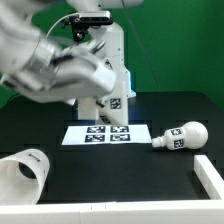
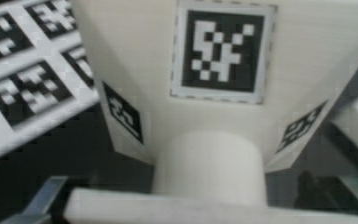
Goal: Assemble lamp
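Observation:
The lamp base (image 1: 113, 101) is a white block with square tags, held up above the black table. My gripper (image 1: 99, 98) is holding it. In the wrist view the base (image 2: 220, 110) fills the frame between my jaws, and my gripper (image 2: 197, 205) is closed on its sides, with one dark finger (image 2: 48, 198) against the white edge. The bulb (image 1: 181, 135) lies on its side at the exterior view's right. The shade (image 1: 24, 172) lies on its side at the front of the exterior view's left.
The marker board also shows in the wrist view (image 2: 30, 70) beside the base. A white raised edge (image 1: 211, 176) stands at the front of the exterior view's right. The arm's white column (image 1: 116, 45) rises behind the base.

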